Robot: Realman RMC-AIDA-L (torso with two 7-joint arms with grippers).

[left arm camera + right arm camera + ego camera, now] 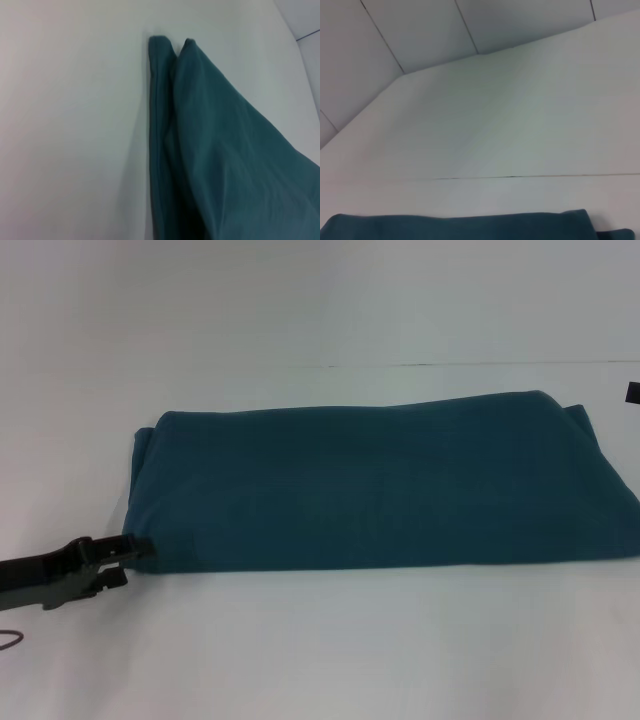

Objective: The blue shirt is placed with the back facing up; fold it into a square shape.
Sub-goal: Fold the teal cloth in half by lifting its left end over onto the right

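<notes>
The blue shirt (380, 485) lies folded into a wide flat band across the middle of the white table (320, 650), plain side up. My left gripper (128, 560) sits low at the shirt's near left corner, open, its upper fingertip (143, 545) touching the cloth edge. In the left wrist view the blue shirt (215, 150) shows stacked folded layers ending in a corner. Only a dark bit of the right gripper (633, 392) shows, at the far right edge beside the shirt's far corner. A strip of the blue shirt (460, 227) edges the right wrist view.
A thin dark cable (10, 638) loops at the left edge of the table. A seam (480, 364) runs across the table short of a pale wall (420, 30) of tiles. Bare white surface surrounds the shirt.
</notes>
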